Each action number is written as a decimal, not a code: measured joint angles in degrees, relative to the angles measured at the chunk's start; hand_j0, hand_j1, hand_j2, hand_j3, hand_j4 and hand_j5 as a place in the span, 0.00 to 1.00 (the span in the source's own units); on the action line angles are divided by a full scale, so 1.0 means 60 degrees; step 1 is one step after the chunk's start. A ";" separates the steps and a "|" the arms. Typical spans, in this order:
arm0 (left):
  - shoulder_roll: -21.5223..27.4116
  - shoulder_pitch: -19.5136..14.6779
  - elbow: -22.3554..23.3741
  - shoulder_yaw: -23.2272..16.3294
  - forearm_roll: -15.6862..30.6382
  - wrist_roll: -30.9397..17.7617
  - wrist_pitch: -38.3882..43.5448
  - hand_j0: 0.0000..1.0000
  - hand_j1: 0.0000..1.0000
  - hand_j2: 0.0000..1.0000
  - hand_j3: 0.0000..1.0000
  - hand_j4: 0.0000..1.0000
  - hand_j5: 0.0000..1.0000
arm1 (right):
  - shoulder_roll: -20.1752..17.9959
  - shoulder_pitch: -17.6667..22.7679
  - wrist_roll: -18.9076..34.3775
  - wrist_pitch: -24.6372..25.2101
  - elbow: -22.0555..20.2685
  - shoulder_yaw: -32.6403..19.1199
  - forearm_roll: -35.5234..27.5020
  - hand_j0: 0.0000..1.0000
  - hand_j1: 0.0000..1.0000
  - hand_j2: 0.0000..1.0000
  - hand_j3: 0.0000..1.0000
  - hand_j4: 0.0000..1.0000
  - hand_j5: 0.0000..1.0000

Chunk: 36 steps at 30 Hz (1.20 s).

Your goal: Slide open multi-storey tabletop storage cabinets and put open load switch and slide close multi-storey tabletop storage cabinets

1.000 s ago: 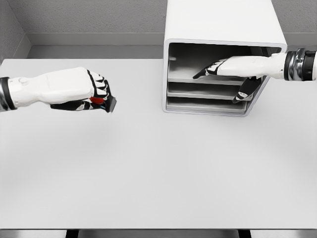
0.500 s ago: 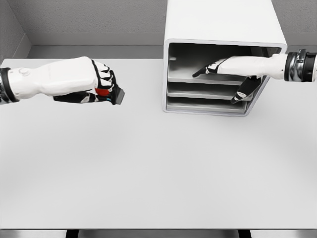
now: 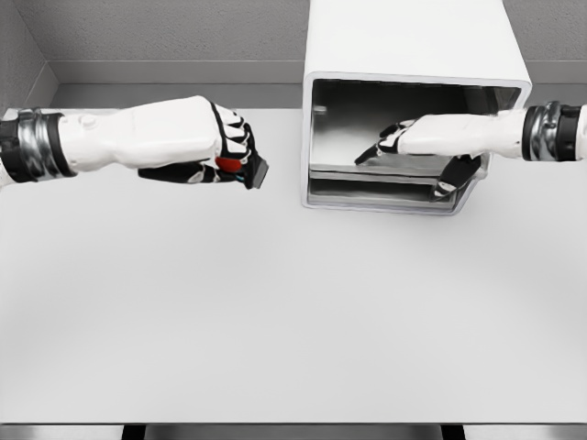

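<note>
I see a broad white table [image 3: 275,321] filling most of my view, its surface smooth and evenly lit; behind its far edge runs a grey speckled wall [image 3: 165,32]; a dark strip of floor [image 3: 293,432] shows below the table's near edge.

The cabinet [image 3: 413,55] stands at the table's [image 3: 275,312] back right, the load switch [image 3: 246,169] to its left
</note>
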 measured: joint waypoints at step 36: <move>-0.0540 -0.0923 0.0154 -0.0133 0.0227 -0.0288 0.0306 0.43 0.43 0.43 0.43 0.43 0.43 | -0.1583 0.0513 0.0032 -0.1964 -0.1673 0.0082 -0.0749 1.00 1.00 1.00 1.00 1.00 1.00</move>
